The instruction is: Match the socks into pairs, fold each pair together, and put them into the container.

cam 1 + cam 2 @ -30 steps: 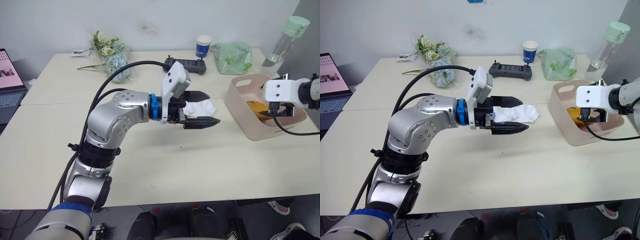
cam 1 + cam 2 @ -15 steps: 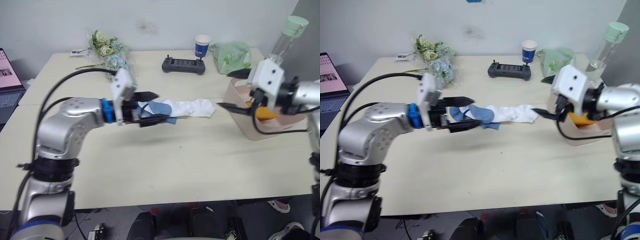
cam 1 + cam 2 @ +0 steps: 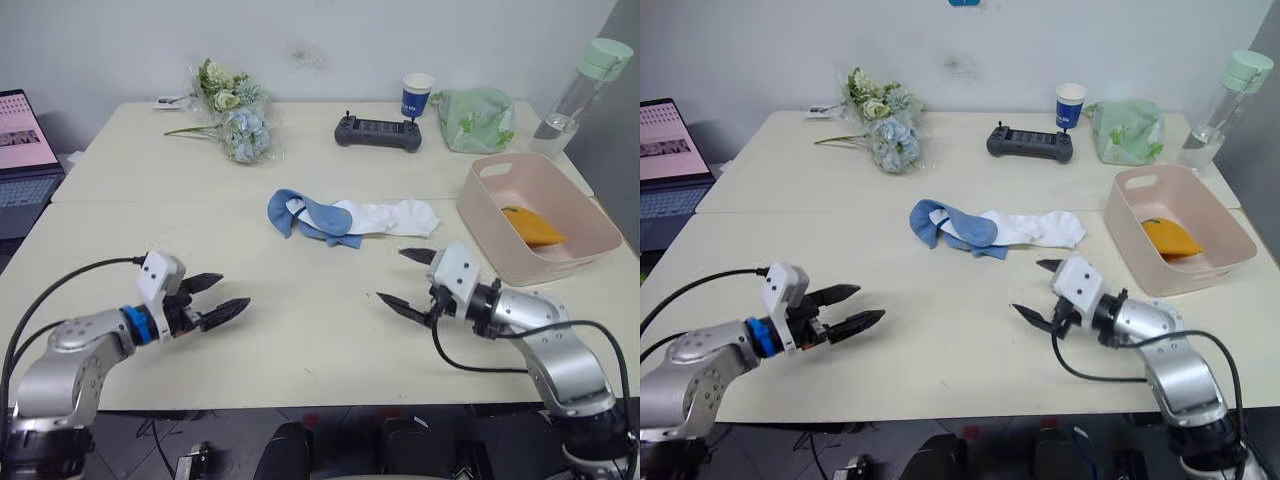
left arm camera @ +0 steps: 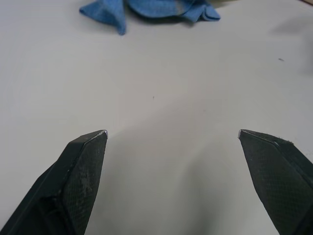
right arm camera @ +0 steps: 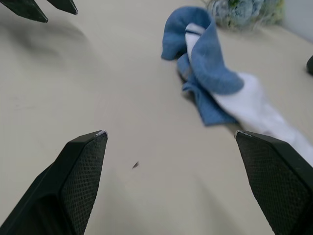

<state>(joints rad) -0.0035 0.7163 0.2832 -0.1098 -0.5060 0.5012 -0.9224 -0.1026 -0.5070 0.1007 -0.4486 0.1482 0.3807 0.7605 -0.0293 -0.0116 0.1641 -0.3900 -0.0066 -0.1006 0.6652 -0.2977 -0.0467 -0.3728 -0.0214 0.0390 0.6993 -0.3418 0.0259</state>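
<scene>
The soft light blue fabric socks [image 3: 305, 213] lie tangled with the soft white fabric socks [image 3: 392, 215] in one heap at the centre of the left eye view, the blue overlapping the white where they meet. From that overlap comes the main risk, as I judge it: a pinch into the heap may lift two colours at once or drag the whole bundle, so a pair comes out mismatched. A grab at a thin edge may also slip off the cloth. How many socks of each colour sit in the heap cannot be counted for sure; I make out at least two blue folds and one white length.

The pale pink rectangular plastic tub [image 3: 483, 201] stands at the right of the view, with one folded mustard-orange fabric bundle [image 3: 532, 226] inside it, so one pair looks done.

One left gripper [image 3: 218, 297] is at lower left, its black fingers parted wide and holding nothing. One right gripper [image 3: 410, 279] is at lower right, fingers likewise spread wide and empty. Both are well apart from the heap, so a long reach may land off target
</scene>
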